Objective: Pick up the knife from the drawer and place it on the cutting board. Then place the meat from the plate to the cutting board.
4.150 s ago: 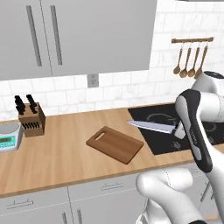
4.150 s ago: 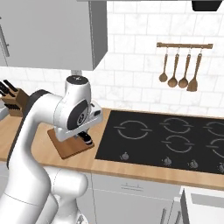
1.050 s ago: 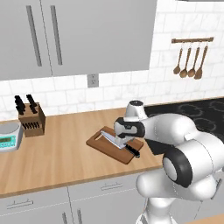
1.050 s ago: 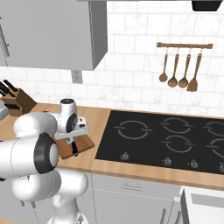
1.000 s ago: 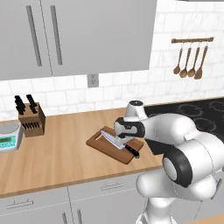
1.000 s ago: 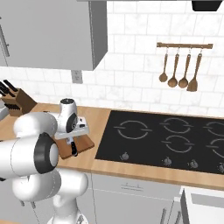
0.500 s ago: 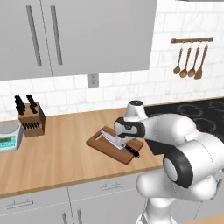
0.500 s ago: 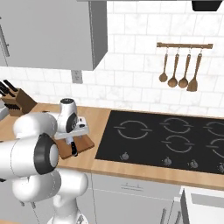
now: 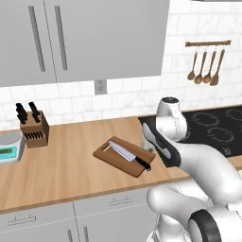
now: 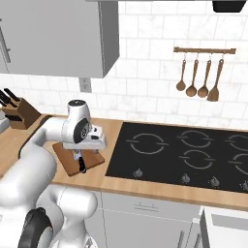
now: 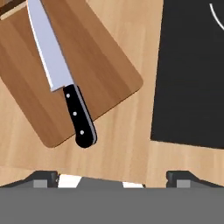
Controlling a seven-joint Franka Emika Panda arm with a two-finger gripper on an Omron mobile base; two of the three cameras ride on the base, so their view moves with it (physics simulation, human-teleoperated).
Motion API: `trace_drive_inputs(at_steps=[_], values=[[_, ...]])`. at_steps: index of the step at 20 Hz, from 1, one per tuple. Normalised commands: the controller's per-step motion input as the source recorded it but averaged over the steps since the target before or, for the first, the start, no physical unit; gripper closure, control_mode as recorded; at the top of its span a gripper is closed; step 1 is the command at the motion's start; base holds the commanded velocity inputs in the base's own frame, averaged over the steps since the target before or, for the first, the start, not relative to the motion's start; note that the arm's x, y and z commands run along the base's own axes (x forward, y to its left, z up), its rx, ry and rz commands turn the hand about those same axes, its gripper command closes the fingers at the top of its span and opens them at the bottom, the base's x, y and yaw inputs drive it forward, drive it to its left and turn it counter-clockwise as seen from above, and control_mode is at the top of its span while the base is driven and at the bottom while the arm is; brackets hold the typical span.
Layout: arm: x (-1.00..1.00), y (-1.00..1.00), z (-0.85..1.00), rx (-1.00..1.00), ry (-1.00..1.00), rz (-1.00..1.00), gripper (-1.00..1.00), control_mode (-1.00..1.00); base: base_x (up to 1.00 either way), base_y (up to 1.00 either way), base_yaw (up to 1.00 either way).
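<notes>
The knife (image 9: 129, 155) lies flat on the brown cutting board (image 9: 112, 156), silver blade pointing back-left and black handle (image 11: 79, 118) sticking out past the board's near right edge. My gripper (image 9: 147, 145) hangs open just right of the handle, above the counter and apart from the knife. In the hand view the fingertips (image 11: 43, 177) stand wide apart with nothing between them, below the cutting board (image 11: 94, 61) and the knife (image 11: 49, 50). From the right base view the gripper (image 10: 88, 154) hovers over the knife's handle (image 10: 82, 164). The drawer, the plate and the meat are out of view.
A black cooktop (image 9: 210, 130) sits right of the board, close to my hand. A wooden knife block (image 9: 34, 127) and a kitchen scale (image 9: 9, 147) stand at the far left. Wooden utensils (image 9: 205, 66) hang on the wall. Bare wooden counter (image 9: 71, 163) lies left of the board.
The jaws have opened and let go of the knife, which now rests on the board. My hand has risen and drawn a little to the right of it.
</notes>
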Motion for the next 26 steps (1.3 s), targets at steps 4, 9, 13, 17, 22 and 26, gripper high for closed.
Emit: trace_drive_inputs(at_steps=[4, 9, 13, 17, 22, 26], values=[[-0.83, -0.54, 0.73, 0.0, -0.07, -0.49, -1.0, -1.0, 0.0, 0.0, 0.0], [-0.99, 0.18, 0.58, -0.02, -0.34, -0.31, -1.0, -1.0, 0.0, 0.0, 0.0], [-0.86, 0.28, 0.23, -0.11, -0.28, -0.01, -1.0, -1.0, 0.0, 0.0, 0.0], [-0.24, 0.03, 0.0, -0.03, -0.02, 0.05, -1.0, -1.0, 0.0, 0.0, 0.0], [0.0, 0.0, 0.0, 0.0, 0.0, 0.0, -1.0, -1.0, 0.0, 0.0, 0.0], [0.0, 0.0, 0.0, 0.0, 0.0, 0.0, -1.0, 1.0, 0.0, 0.0, 0.0]])
